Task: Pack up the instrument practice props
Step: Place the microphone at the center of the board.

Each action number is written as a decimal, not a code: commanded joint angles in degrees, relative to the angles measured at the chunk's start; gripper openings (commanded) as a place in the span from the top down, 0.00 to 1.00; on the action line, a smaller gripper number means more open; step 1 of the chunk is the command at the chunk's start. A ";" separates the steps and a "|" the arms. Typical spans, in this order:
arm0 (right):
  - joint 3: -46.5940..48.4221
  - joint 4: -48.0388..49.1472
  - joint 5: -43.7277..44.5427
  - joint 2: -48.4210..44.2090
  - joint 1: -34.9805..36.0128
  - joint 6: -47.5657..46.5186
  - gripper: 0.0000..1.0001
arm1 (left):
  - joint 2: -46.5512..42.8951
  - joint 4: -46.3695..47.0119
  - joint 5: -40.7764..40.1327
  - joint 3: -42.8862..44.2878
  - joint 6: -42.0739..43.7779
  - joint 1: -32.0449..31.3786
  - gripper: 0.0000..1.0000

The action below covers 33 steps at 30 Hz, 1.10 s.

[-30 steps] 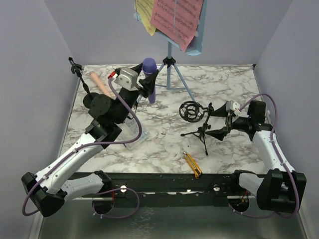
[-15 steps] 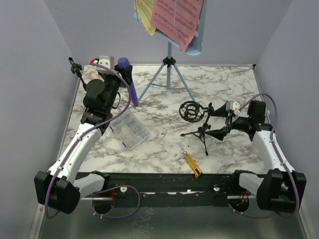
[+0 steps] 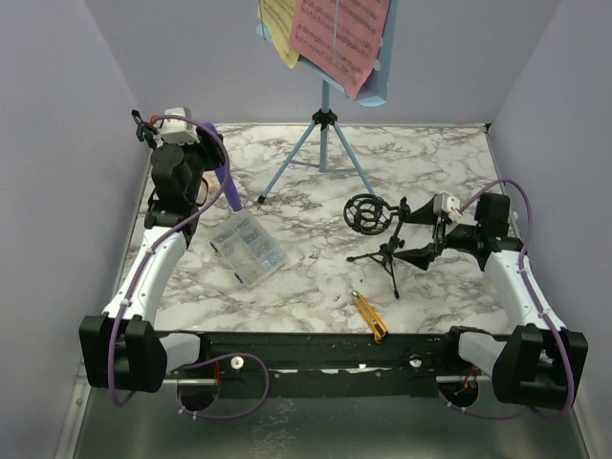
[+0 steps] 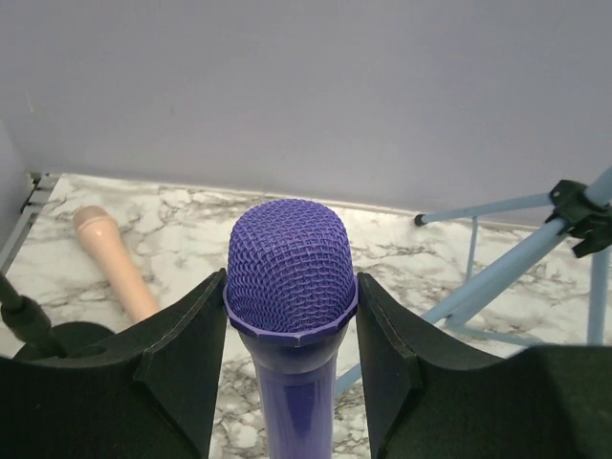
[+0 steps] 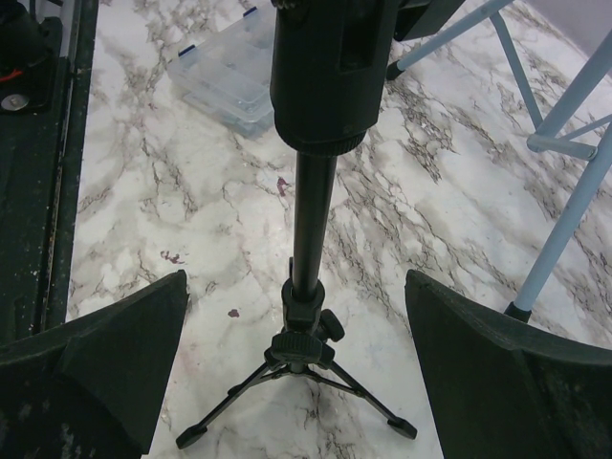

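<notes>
My left gripper is shut on the purple microphone and holds it above the table's far left corner; in the left wrist view the jaws clamp just below its mesh head. The beige microphone lies on the table beyond. One black mic mount stands at the far left edge. My right gripper is open, its fingers on either side of the second mount's pole without touching it; the mount's ring faces left. The light-blue music rack stands at the back on tripod legs with the pink page and the yellow page.
A clear plastic box of small parts lies left of centre. A yellow-and-black utility knife lies near the front edge. Walls close in the table on the left, back and right.
My left arm has swung from the table's middle back to the far left corner, carrying the purple microphone and uncovering the clear box. The right arm has not moved.
</notes>
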 commanded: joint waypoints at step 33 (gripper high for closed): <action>-0.17 -0.59 -0.77 -0.82 0.19 -1.19 0.01 | 26.64 -8.16 -21.00 13.34 14.32 2.88 1.00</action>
